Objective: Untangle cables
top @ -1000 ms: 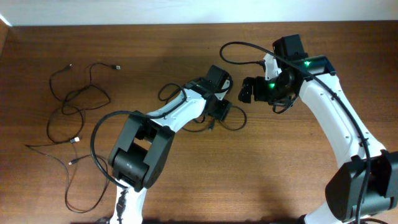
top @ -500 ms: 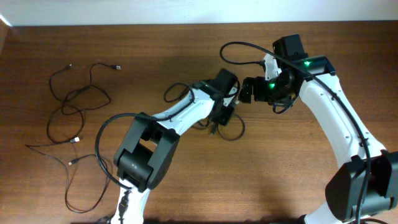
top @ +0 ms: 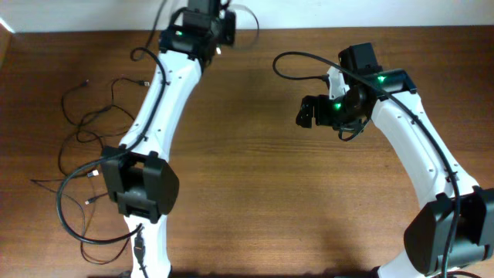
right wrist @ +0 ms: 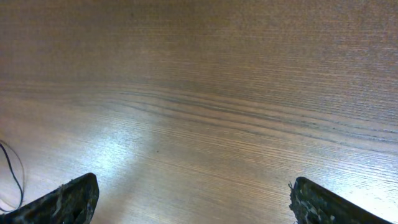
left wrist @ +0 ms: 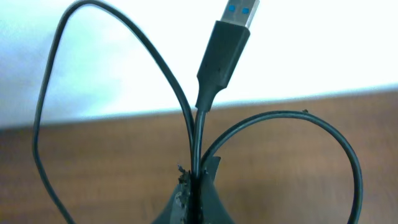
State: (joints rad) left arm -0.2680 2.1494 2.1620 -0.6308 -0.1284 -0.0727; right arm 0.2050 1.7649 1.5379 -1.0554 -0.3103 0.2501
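My left gripper is up at the table's far edge, shut on one black cable. In the left wrist view the cord is pinched between the closed fingertips. Its USB plug with a blue insert sticks up, and two loops hang out to either side. The other cables lie as loose black loops on the far left of the table. My right gripper hovers right of centre, open. Its fingers stand wide apart over bare wood with nothing between them.
The wooden table ends at a white wall along the back. The right arm's thick black cable arcs above the table. A thin cord shows at the left edge of the right wrist view.
My left gripper closed on a cable at the table's middle and swung with it to the far back edge. The right arm has hardly moved.
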